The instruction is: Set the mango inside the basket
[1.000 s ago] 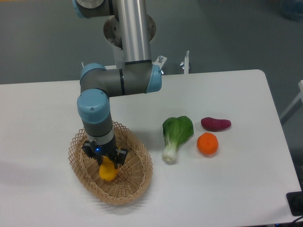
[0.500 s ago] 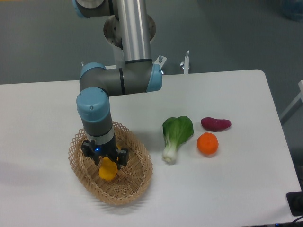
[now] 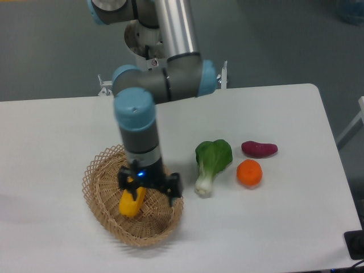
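One relation governs withdrawal: the mango (image 3: 129, 202) lies inside the basket (image 3: 96, 185), at the gripper's (image 3: 149, 191) 8 o'clock, long axis running 1-to-7 o'clock. Fingers appear spread and released, the left one overlapping the fruit's upper end.

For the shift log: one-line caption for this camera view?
Mango lying in the basket, gripper just beside it.

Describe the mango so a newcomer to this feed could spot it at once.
Find the tan wicker basket at the table's front left. The mango lies inside it, just below the end effector. It is oblong and yellow, unlike the round orange out on the table.
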Robot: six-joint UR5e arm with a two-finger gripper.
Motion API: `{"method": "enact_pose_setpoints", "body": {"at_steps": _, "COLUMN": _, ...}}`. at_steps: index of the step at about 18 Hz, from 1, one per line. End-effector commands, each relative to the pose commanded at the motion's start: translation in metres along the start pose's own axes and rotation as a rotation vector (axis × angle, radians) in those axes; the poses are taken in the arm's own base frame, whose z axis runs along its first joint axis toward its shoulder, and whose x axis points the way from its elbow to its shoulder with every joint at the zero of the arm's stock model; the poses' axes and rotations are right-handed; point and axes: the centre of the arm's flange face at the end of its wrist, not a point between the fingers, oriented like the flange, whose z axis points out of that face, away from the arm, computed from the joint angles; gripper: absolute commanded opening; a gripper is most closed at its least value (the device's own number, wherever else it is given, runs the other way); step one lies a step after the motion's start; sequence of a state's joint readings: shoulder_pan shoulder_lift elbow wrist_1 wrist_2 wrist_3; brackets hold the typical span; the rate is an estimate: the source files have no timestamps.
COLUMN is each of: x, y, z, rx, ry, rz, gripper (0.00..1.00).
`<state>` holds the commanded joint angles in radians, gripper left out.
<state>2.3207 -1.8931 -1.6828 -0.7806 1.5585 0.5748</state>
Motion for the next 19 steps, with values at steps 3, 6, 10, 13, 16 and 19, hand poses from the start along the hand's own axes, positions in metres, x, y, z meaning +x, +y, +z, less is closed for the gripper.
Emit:
{"method": "enact_pose_setpoints", "body": {"at_steps": 3, "x": -0.036, "y": 0.02, "z": -0.012, "rx": -0.048, "ry": 0.011, "rz": 0.074, "gripper": 1.0}}
{"method": "enact_pose_setpoints", "body": {"at_steps": 6, "x": -0.065, "y": 0.038, "z": -0.015, "rx": -0.09, "ry": 0.032, "rz": 0.156, "gripper": 1.0}}
{"method": "enact_pose_setpoints", "body": {"at_steps": 10, "x": -0.096, "y": 0.068, "z": -0.032, "rx": -0.132, "ry": 0.073, "rz": 0.25, "gripper": 1.0}}
{"method": "enact_pose_setpoints", "body": {"at_steps": 13, "x": -0.115, "y": 0.086, "z": -0.044, "rx": -0.122, "ry": 0.112, "rz": 0.29, "gripper": 1.0}}
{"method": "enact_pose_setpoints", "body": {"at_steps": 16, "x": -0.127, "y": 0.097, "z": -0.049, "rx": -0.124, "ry": 0.125, "rz": 0.305, "gripper": 1.0}}
{"method": "enact_pose_setpoints", "body": {"at_steps": 19, "x": -0.127, "y": 0.099, "z": -0.048, "rx": -0.128, "ry": 0.132, "rz": 0.314, "gripper": 1.0}}
